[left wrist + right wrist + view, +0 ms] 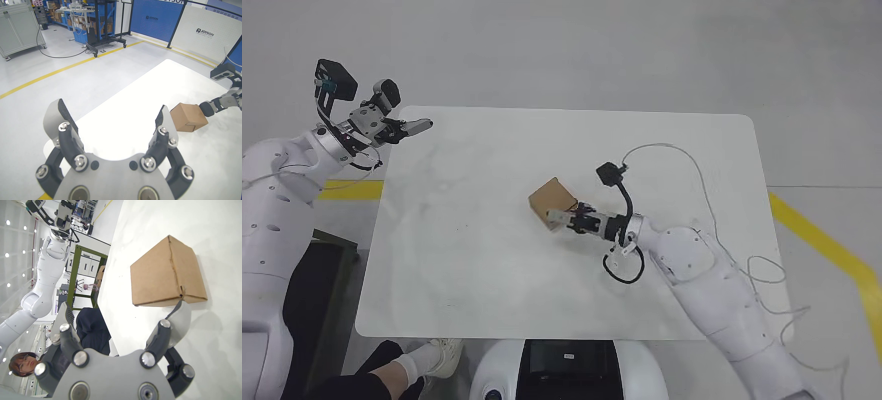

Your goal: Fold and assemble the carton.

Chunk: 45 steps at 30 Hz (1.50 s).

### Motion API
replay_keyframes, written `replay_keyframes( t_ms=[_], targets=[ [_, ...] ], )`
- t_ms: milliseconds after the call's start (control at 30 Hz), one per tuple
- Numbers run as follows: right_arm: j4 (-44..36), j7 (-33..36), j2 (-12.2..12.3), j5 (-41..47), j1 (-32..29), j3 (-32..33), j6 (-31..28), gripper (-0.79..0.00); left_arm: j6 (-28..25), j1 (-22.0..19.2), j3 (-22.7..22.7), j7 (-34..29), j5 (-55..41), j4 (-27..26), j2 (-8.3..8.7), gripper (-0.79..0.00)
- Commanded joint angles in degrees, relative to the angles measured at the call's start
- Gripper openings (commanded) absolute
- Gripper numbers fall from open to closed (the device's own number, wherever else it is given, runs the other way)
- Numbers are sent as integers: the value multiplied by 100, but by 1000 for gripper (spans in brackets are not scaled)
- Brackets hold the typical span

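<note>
Carton (553,201) folded shut near the middle of the tabletop (492,280); right gripper (122,308) spread wide, one tip against its upper edge, apparently to steady it; left gripper (111,109), likewise spread and empty, parked clear over the far left corner.

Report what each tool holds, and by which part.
Nothing held. Left tool open, far off; right tool open, one finger touching the carton edge.
</note>
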Motion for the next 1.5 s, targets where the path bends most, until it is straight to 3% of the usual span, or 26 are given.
replay_keyframes(
  t_ms=[0,133,500,667,967,1467],
  targets=[
    [34,-49,9,-135,8,22,-162,0,0,0,0,0,0,0,0,0],
    [-158,-316,71,-970,-182,55,-710,0,0,0,0,0,0,0,0,0],
    [-614,-774,164,-2533,-478,64,-1068,0,0,0,0,0,0,0,0,0],
    [-693,-1011,147,-3926,-380,-232,-824,0,0,0,0,0,0,0,0,0],
    [-514,-1577,57,-5369,-154,-680,-519,0,0,0,0,0,0,0,0,0],
    [-113,-1628,-142,-5571,182,-1033,-306,0,0,0,0,0,0,0,0,0]
  ],
)
